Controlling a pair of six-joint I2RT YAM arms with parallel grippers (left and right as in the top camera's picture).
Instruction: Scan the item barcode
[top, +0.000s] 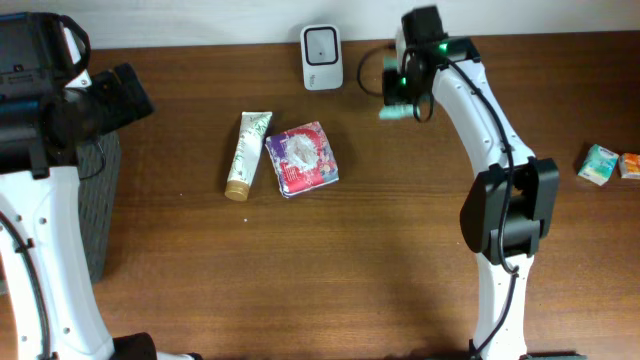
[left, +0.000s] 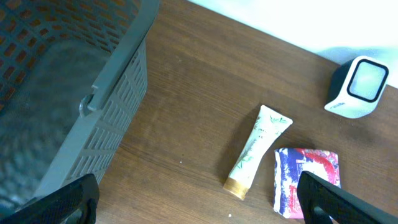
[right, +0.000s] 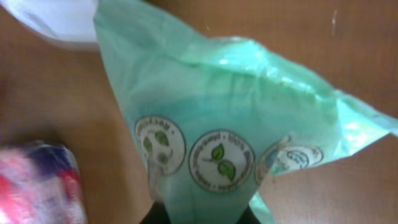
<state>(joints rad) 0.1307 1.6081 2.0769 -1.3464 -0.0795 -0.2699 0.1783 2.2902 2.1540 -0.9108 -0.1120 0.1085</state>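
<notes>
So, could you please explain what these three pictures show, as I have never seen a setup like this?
Two white robot arms stand at a brown table, each ending in a two-finger gripper. One picture looks down from above; the other two come from a camera on each wrist. On the table lie a tube, a red packet, a white scanner, small boxes at the right edge and a grey basket on the left. The left gripper is open and empty, above the table by the basket. The right gripper is shut on a green bag, held near the scanner.
</notes>
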